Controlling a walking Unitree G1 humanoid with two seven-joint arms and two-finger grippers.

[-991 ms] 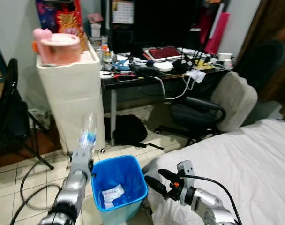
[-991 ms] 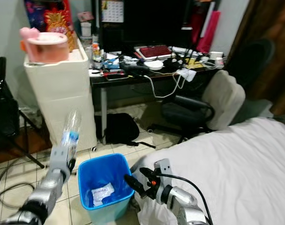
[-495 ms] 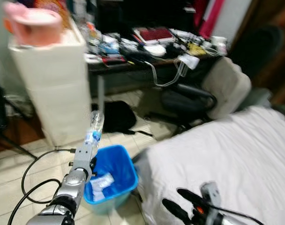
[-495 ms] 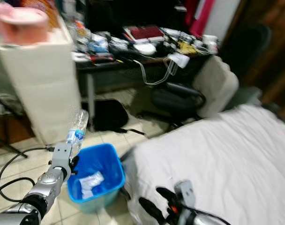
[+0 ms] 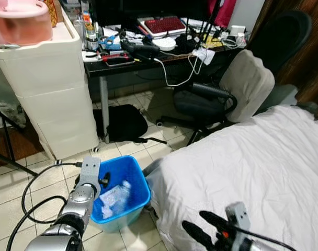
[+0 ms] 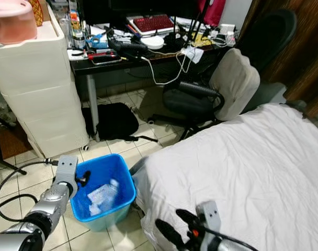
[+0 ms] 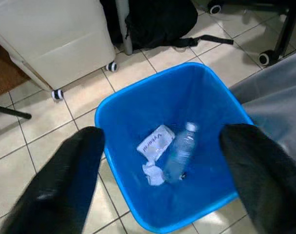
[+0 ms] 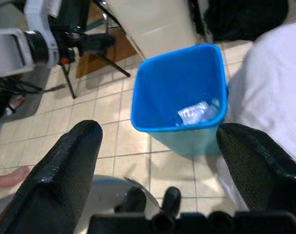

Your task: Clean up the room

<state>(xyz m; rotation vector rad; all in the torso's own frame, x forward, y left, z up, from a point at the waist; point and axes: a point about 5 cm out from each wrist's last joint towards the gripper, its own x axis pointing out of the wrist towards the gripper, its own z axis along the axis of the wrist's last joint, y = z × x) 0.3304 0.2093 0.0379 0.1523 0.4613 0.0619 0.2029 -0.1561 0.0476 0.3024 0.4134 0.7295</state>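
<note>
A blue bin (image 5: 144, 184) stands on the tiled floor beside the bed. Inside it lies a clear plastic bottle (image 7: 178, 152) with a blue label, on its side next to a crumpled white wrapper (image 7: 155, 144). My left gripper (image 7: 162, 134) hangs open right above the bin's near-left rim, nothing between its fingers (image 5: 103, 180). My right gripper (image 5: 193, 219) is open and empty, low over the front edge of the white bed; its wrist view looks down on the bin (image 8: 177, 78).
A white drawer cabinet (image 5: 49, 89) with a pink pot (image 5: 20, 21) stands left of a cluttered black desk (image 5: 148, 49). A black bag (image 5: 122, 123) lies under the desk, an office chair (image 5: 227, 94) beside it. The bed (image 5: 253, 172) spreads right. Cables (image 5: 31, 193) loop on the tiles.
The bottle that my left gripper held upright over the bin now lies inside it, and the gripper has opened. The camera has tilted down.
</note>
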